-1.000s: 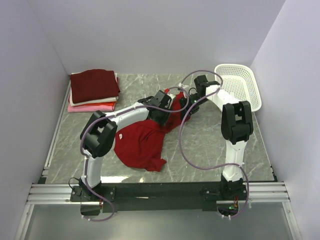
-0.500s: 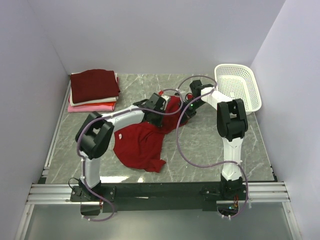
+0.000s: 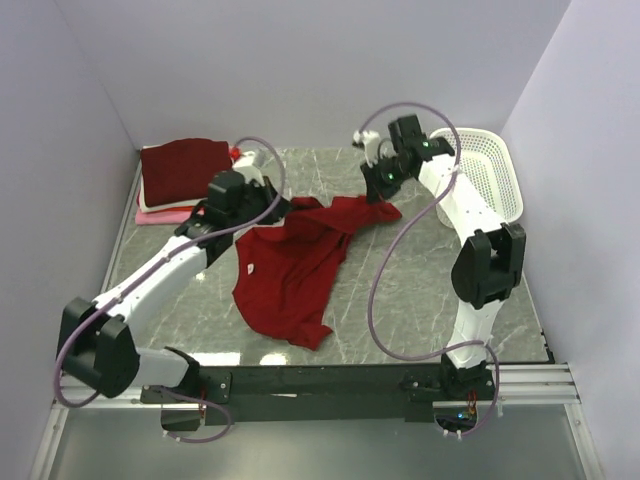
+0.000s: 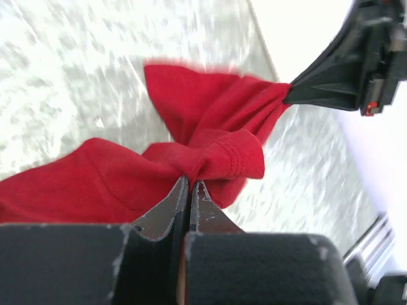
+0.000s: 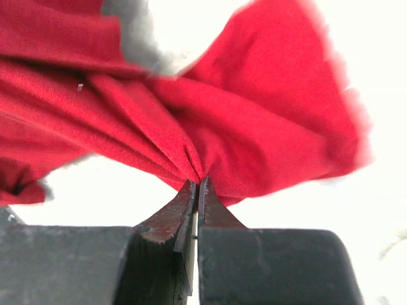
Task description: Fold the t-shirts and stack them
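Note:
A bright red t-shirt (image 3: 290, 270) lies partly spread on the marble table, and its far edge is lifted and stretched between both grippers. My left gripper (image 3: 287, 208) is shut on a bunched fold of that shirt (image 4: 210, 127), with the jaws (image 4: 189, 181) pressed together on the cloth. Shut on the other end is my right gripper (image 3: 388, 203), its tips (image 5: 198, 181) pinching gathered red cloth (image 5: 254, 127). The left wrist view also shows the right gripper (image 4: 299, 94) holding its corner. A stack of folded t-shirts (image 3: 186, 176), dark maroon over white and pink, sits at the back left.
A white perforated basket (image 3: 490, 172) stands at the back right corner, just behind the right arm. Purple cables loop off both arms. White walls close the table on three sides, and a metal rail (image 3: 320, 385) runs along the near edge.
Both grippers have shut on the red shirt, risen and drawn apart. The left arm swung back to the left and the right one went up, stretching the shirt's far edge between them.

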Controlling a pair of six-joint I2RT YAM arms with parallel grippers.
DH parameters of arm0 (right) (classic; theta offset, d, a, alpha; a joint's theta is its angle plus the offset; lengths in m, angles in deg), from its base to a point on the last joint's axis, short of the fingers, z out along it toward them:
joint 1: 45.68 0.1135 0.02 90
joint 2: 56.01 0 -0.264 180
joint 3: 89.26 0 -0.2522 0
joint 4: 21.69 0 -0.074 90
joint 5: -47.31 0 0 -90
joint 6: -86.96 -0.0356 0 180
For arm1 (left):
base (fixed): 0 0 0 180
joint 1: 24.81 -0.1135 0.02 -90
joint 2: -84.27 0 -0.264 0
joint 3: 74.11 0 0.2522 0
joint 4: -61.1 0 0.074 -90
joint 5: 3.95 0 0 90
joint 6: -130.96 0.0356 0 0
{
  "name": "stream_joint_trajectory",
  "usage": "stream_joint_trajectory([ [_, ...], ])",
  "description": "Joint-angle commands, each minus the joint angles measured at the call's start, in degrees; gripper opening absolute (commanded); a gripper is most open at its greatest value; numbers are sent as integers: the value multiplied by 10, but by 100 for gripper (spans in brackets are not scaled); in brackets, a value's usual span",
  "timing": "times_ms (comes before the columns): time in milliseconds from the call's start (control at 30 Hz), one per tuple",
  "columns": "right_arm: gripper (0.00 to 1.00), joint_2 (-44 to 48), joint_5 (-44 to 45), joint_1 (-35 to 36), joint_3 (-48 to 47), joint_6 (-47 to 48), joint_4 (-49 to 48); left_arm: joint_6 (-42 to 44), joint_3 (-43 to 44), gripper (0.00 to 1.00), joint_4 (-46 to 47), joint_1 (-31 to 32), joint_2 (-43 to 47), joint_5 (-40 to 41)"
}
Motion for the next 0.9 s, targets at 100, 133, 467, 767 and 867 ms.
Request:
stream_joint_trajectory([
  [100,0,-96,160,67,-301,-4,71,-87,-48,0,153,-56,64,75],
  [133,0,-124,181,86,-394,-6,65,-93,-48,0,165,-62,62,89],
  [467,62,-155,347,128,-310,-72,-165,-158,63,0,168,-166,-120,106],
  [767,60,-78,30,56,-76,56,-65,-103,220,0,114,-174,-224,41],
  [867,60,-118,28,61,-71,60,-62,-94,266,0,90,-175,-247,32],
])
